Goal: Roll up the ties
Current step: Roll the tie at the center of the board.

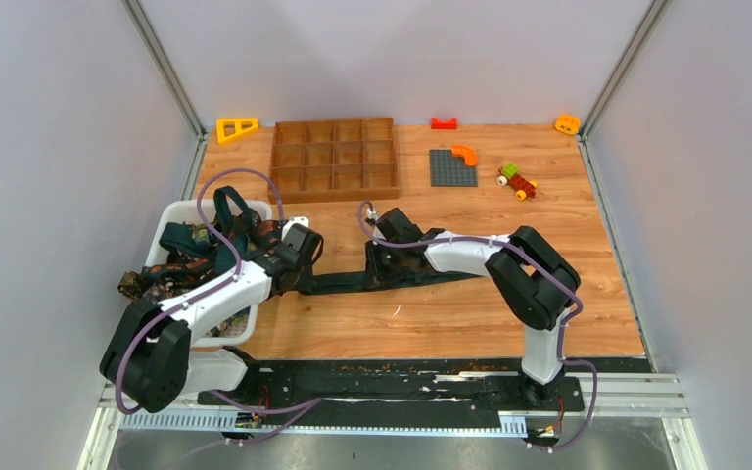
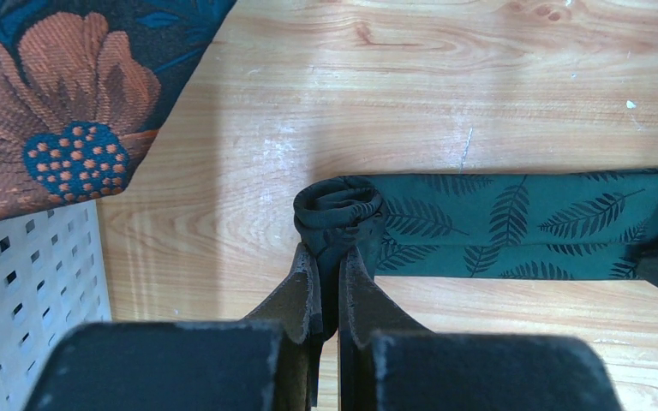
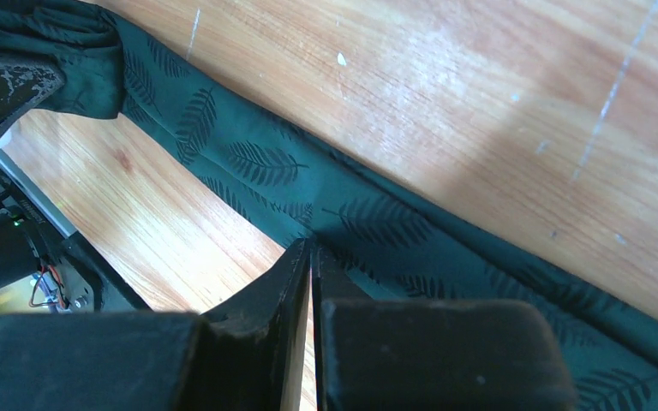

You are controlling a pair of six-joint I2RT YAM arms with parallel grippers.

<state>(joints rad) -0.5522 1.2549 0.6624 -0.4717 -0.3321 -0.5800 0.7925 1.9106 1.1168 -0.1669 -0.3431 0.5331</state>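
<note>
Coil (image 2: 336, 205) of the green tie (image 2: 514, 227) lies just right of the basket (image 2: 43, 282), pinched in my left gripper (image 2: 330, 257). The tie's length runs away from the basket to my right gripper (image 3: 311, 257), whose jaws are closed at the tie's edge. I cannot tell if it grips.

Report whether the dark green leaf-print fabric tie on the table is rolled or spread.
Mostly spread: only one end of the tie is wound into a small coil, pinched by the left gripper; the rest lies flat.

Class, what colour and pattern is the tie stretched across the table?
Dark green tie with black fern-like leaves, clearest in the left wrist view.
</note>
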